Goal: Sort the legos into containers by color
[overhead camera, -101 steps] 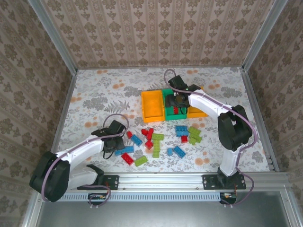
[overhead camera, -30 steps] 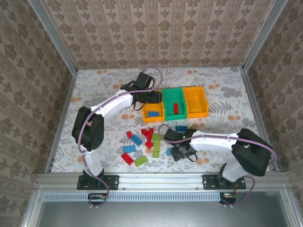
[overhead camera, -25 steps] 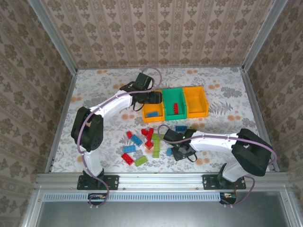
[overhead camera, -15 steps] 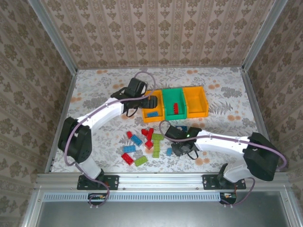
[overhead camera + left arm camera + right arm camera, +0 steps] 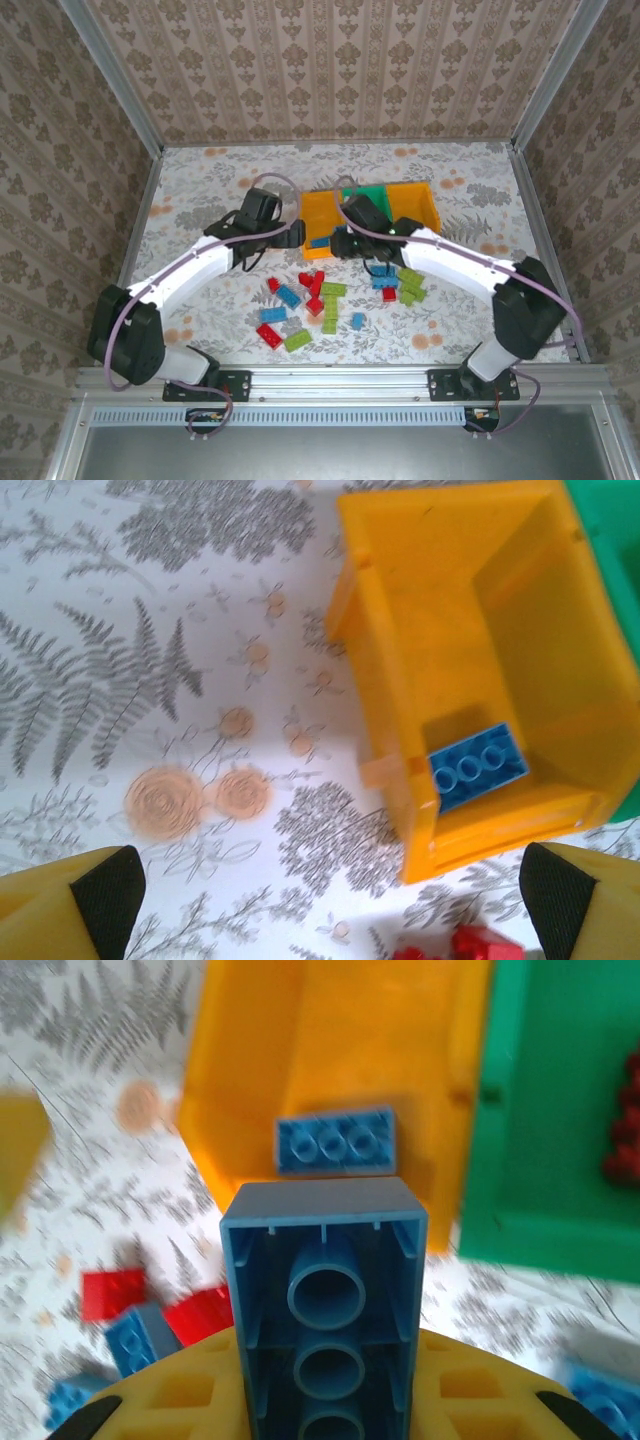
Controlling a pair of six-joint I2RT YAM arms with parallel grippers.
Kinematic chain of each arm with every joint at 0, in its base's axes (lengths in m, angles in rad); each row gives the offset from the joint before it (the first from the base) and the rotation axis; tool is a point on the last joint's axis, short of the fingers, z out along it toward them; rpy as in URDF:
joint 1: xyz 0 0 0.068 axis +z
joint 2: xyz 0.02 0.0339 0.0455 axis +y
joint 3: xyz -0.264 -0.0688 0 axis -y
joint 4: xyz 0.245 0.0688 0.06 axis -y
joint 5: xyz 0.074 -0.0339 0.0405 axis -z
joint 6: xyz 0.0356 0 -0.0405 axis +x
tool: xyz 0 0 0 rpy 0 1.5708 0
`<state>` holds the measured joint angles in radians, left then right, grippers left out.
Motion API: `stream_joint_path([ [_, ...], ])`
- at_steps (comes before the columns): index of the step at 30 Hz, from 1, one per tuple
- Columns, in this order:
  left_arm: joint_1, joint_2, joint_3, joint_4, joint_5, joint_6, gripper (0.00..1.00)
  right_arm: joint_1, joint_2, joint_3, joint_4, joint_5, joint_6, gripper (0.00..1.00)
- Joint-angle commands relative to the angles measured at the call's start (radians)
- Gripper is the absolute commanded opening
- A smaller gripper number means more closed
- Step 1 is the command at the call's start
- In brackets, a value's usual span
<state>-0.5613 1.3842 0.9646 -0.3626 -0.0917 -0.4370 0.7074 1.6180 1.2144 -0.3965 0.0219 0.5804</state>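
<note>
My right gripper (image 5: 325,1410) is shut on a blue lego (image 5: 325,1300), hollow underside facing the camera, just short of the near wall of the left orange container (image 5: 330,1070). One blue lego (image 5: 335,1143) lies inside that container. Beside it stands the green container (image 5: 560,1110) with red legos (image 5: 625,1130) in it. From above, the right gripper (image 5: 338,243) hangs at the left orange container (image 5: 318,212). My left gripper (image 5: 293,237) sits just left of it, open and empty (image 5: 335,900). The right orange container (image 5: 418,200) stands further right.
Loose legos lie on the floral table in front of the containers: red (image 5: 313,285), blue (image 5: 288,296), green (image 5: 333,290), light green (image 5: 410,283), more blue (image 5: 385,275). The right arm crosses over the green container (image 5: 375,193). Metal rails edge the table.
My right gripper shut on a blue lego in the pile and carried it up to the left orange container. My left gripper opened wide and drew back from that container.
</note>
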Motion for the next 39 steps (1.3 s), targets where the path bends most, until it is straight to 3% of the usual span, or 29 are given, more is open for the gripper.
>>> stream_joint_path([
  [1,0.014,-0.055,-0.056,-0.043,-0.023,-0.036,1.0,-0.029,0.102,0.137,-0.018,-0.047,0.017,0.26],
  [7,0.02,-0.119,-0.128,-0.116,-0.025,-0.092,1.0,-0.068,0.293,0.336,-0.134,-0.045,0.036,0.27],
  [20,0.02,-0.129,-0.255,-0.147,0.151,-0.268,0.89,-0.08,0.496,0.542,-0.271,0.023,0.003,0.36],
  [26,0.012,-0.104,-0.268,-0.158,0.172,-0.305,0.85,-0.08,0.528,0.559,-0.269,0.017,0.006,0.42],
  [31,0.012,-0.08,-0.264,-0.142,0.192,-0.323,0.84,-0.079,0.517,0.555,-0.258,0.01,0.007,0.57],
  [39,0.0,0.012,-0.219,-0.143,0.234,-0.318,0.79,-0.071,0.437,0.508,-0.198,-0.008,0.01,0.6],
])
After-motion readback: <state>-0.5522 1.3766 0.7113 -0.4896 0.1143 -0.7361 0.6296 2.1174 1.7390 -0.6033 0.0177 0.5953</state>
